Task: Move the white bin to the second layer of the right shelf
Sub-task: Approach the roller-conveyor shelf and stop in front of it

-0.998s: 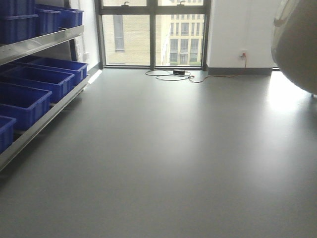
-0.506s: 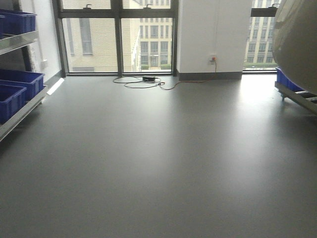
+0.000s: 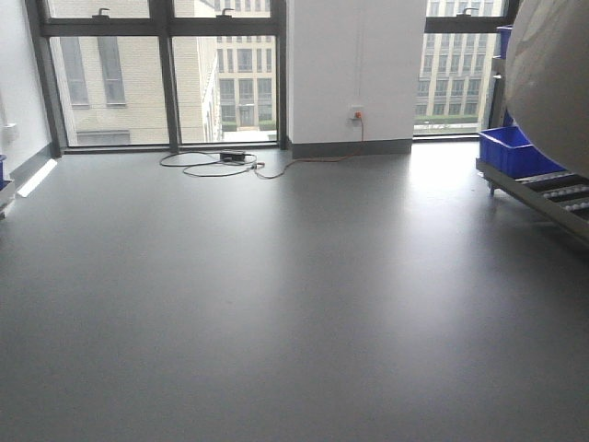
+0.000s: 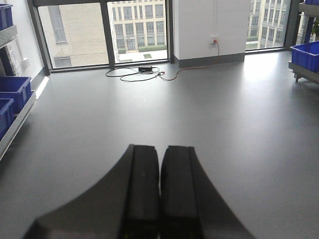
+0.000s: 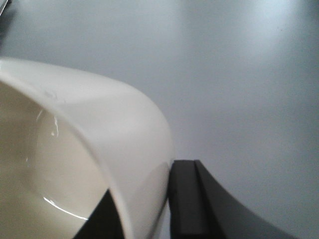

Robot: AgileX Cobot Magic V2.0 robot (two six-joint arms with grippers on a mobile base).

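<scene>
The white bin [image 3: 552, 83] hangs close to the front camera at the upper right, its glossy cream side filling that corner. In the right wrist view my right gripper [image 5: 144, 179] is shut on the white bin's [image 5: 75, 124] rim wall, one finger inside and one finger [image 5: 184, 199] outside. At the right edge stands the right shelf [image 3: 552, 193], showing a low level of steel roller rails; its upper levels, the second layer among them, are mostly hidden behind the bin. My left gripper [image 4: 159, 149] is shut on nothing, held over bare grey floor.
A blue crate [image 3: 511, 152] sits on the right shelf's low level. A looped cable with a power strip [image 3: 221, 158] lies on the floor by the windows. In the left wrist view the left shelf with blue crates [image 4: 12, 92] lines the left side.
The whole view has swung to the right: the left shelf with blue crates slid out on the left and the right shelf came in. The bin stays held at the upper right.
</scene>
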